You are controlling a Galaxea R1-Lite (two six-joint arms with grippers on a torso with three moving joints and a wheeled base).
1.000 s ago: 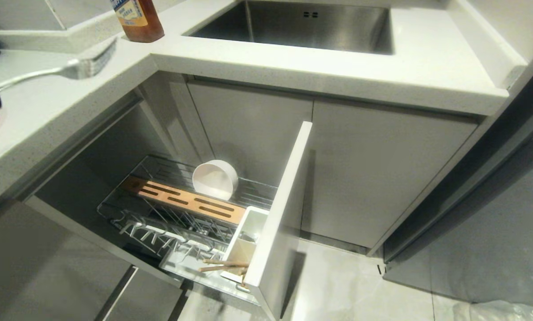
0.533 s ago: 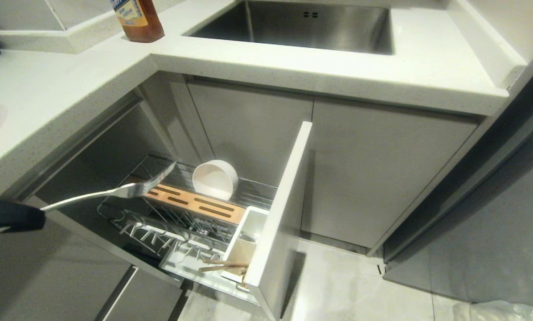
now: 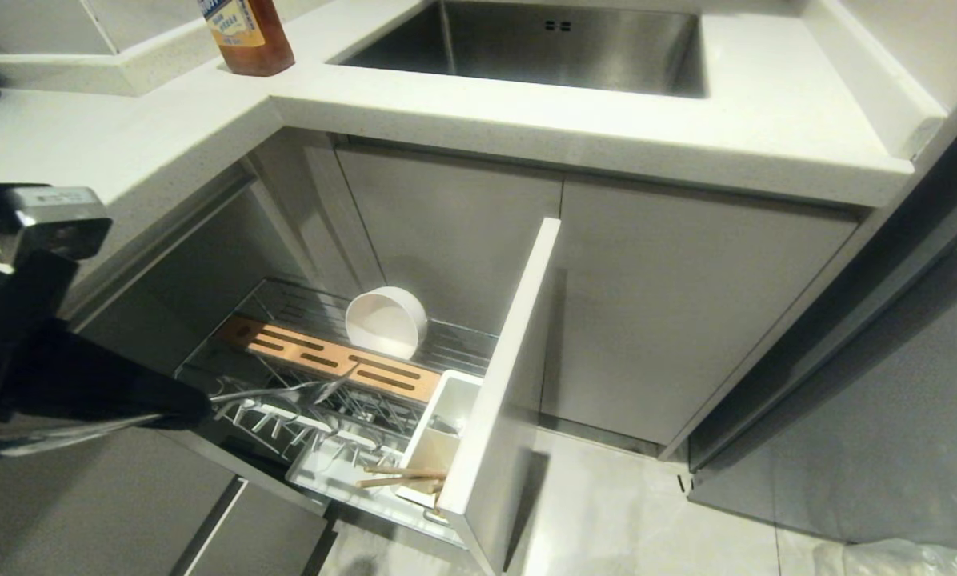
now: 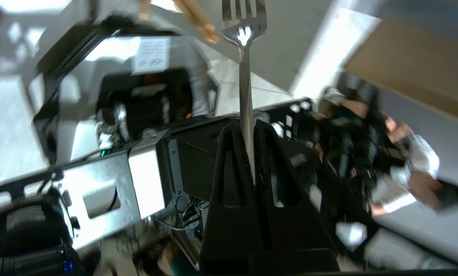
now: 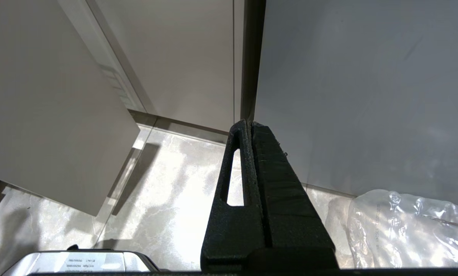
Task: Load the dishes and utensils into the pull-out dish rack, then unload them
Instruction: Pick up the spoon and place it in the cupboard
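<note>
The pull-out dish rack (image 3: 242,340) stands drawn out below the counter, its pale front panel (image 3: 502,376) facing right. A cream-white bowl (image 3: 386,320) leans on its side behind the slotted wooden strip (image 3: 334,362). Wooden chopsticks (image 3: 402,477) stick out of the white caddy (image 3: 446,416). My left gripper (image 3: 182,410) is shut on the handle of the silver fork (image 3: 286,392), whose tines hover over the plate prongs. In the left wrist view the fork (image 4: 245,76) runs straight out from the left gripper (image 4: 248,128). The pink plate is hidden. My right gripper (image 5: 249,124) is shut and empty, parked low above the floor.
A brown bottle (image 3: 246,36) and a steel sink (image 3: 542,40) are on the white counter (image 3: 686,120). Plain cabinet doors (image 3: 686,320) stand right of the rack. A clear plastic bag (image 5: 405,230) lies on the floor. A person (image 4: 386,153) shows in the left wrist view.
My left arm has swung down from the counter with the fork. The fork's tines have dropped from counter height to just above the rack's prongs. Bowl and chopsticks have not moved.
</note>
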